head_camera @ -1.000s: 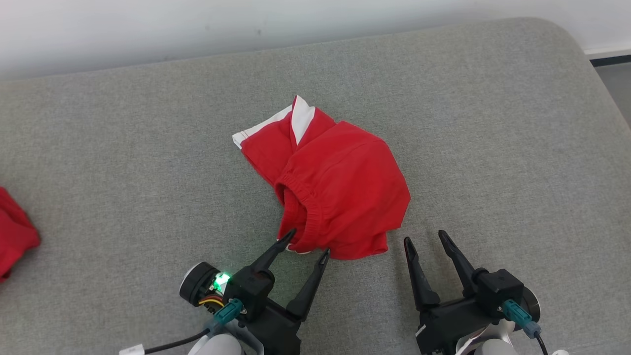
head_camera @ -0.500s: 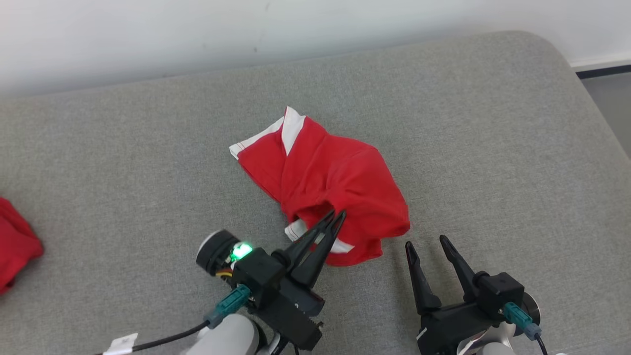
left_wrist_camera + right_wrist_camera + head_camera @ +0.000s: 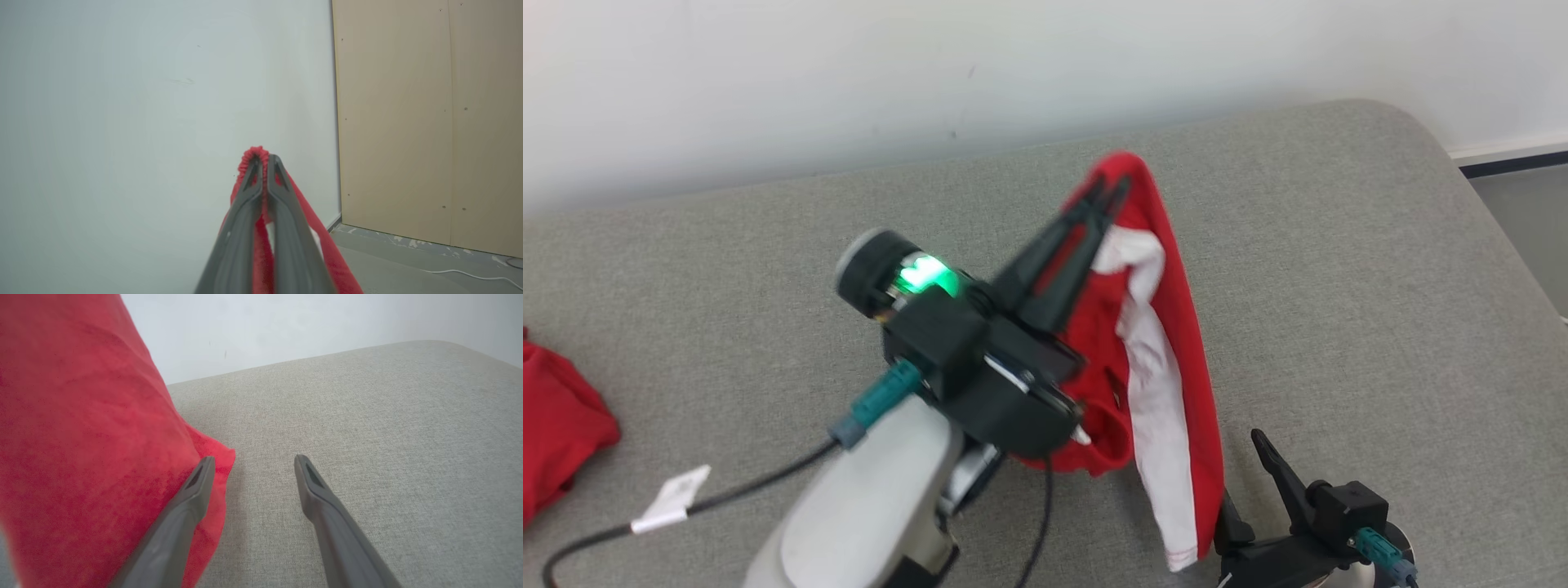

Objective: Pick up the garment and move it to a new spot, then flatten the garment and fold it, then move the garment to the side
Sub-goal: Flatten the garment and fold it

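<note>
At nine o'clock on the grey cushion lies another red cloth, well apart from the work. Near the middle, the left gripper is raised off the cushion, its fingers pressed together on the elastic edge of the garment. The red-and-white garment hangs from that pinch in a long drape toward five o'clock. Its lower end may be clear of the cushion, but the blur there makes it hard to tell. At five o'clock the right gripper sits low, fingers spread wide with nothing between them, one finger just beside the hanging cloth.

The step in hand is the pick-up and carry to a new spot. Next, I judge, the left arm must bring the garment over bare cushion and lower it so it spreads rather than bunches, leaving the right gripper to take a second edge for flattening.
</note>
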